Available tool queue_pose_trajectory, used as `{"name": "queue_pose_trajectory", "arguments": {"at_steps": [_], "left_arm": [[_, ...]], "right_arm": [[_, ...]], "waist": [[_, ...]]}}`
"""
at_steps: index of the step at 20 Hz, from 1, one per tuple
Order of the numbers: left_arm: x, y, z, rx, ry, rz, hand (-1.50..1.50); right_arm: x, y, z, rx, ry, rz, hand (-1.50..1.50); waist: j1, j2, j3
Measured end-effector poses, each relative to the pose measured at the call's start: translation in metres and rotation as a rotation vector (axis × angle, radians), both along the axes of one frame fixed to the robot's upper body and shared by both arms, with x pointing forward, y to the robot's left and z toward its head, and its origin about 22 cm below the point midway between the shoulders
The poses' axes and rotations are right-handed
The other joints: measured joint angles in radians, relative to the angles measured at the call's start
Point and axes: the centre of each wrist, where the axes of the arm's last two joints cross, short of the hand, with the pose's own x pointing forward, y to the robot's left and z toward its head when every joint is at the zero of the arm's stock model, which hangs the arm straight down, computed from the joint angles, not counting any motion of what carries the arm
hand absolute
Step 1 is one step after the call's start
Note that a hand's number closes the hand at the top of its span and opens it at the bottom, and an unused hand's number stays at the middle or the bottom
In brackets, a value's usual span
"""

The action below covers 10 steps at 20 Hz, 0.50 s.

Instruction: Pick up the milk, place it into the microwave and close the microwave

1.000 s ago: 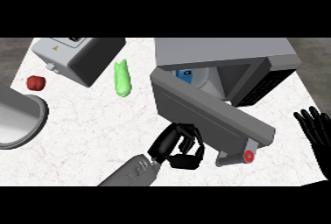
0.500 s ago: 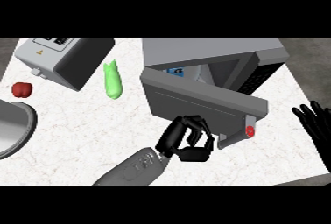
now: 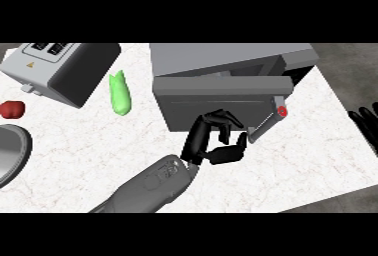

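The left robot hand point(image 3: 215, 141) is seen pressed up against the microwave door point(image 3: 221, 102), fingers curled with nothing held in them. The door is found at about 12 o'clock from that hand, its long axis running 9 to 3 o'clock across the front of the microwave point(image 3: 230, 56), and it looks nearly shut, so the closing push is judged to be basically at its end. The milk can't be spotted anywhere on the surface point(image 3: 303, 150); it's assumed to be inside behind the door, though that can't be confirmed. The right robot hand point(image 3: 366, 122) is parked at the 3 o'clock edge, fingers straight, well apart from everything, so the left is clearly nearer. As for writing, only a small yellow warning triangle is made out on the toaster point(image 3: 57, 67); nothing readable.
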Motion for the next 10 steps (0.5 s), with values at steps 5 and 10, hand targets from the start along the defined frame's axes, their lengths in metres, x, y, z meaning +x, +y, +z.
{"name": "queue_pose_trajectory", "arguments": {"at_steps": [5, 10], "left_arm": [[0.016, -0.003, 0.013, -0.002, 0.014, 0.079, -1.50], [0.013, -0.005, 0.015, -0.039, 0.040, 0.132, -1.50]], "right_arm": [[0.010, -0.007, 0.023, -0.034, -0.056, -0.004, -1.50], [0.018, -0.020, 0.071, -0.204, -0.218, -0.100, 1.50]], "waist": [[-0.026, 0.011, 0.001], [-0.041, 0.012, 0.001]]}}
